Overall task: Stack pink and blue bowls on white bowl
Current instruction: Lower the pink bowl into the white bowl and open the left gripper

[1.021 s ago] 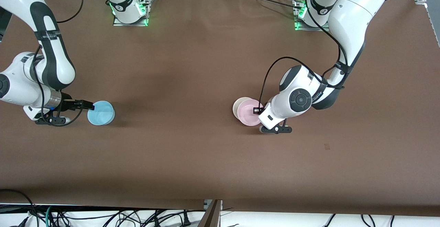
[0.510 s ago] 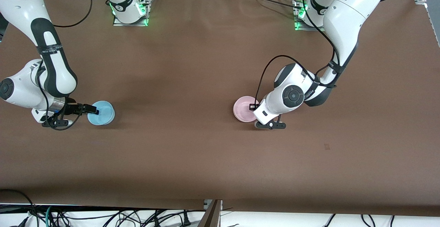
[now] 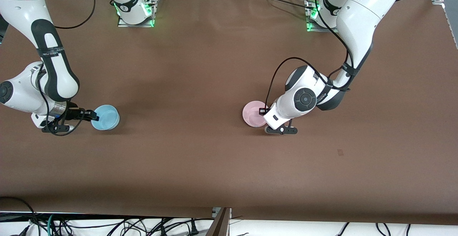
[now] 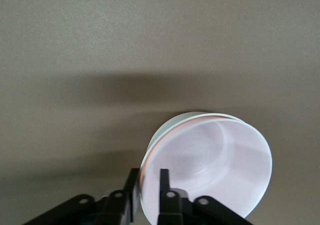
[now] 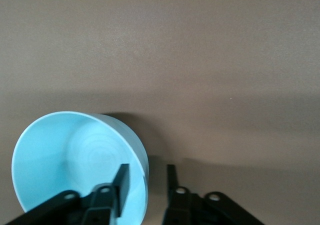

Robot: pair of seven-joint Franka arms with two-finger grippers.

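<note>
The pale pink bowl [image 3: 253,113] sits nested in the white bowl near the table's middle, toward the left arm's end. In the front view the white bowl is hidden under it; the left wrist view shows only its rim [image 4: 169,125] around the pink bowl [image 4: 210,160]. My left gripper [image 3: 263,111] [image 4: 148,174] is open, with one finger on each side of the pink rim. The light blue bowl [image 3: 105,117] [image 5: 75,160] stands upright at the right arm's end. My right gripper [image 3: 94,115] [image 5: 147,170] is open, with one finger inside the blue rim and one outside.
The brown table cover [image 3: 186,85] is bare between the two bowls. The arm bases [image 3: 136,10] stand at the table's edge farthest from the front camera. Cables [image 3: 107,225] hang below the nearest edge.
The pink bowl went from resting offset over the white bowl to sitting squarely in it, hiding it. The left arm shifted with it. The right gripper dropped slightly at the blue bowl's rim.
</note>
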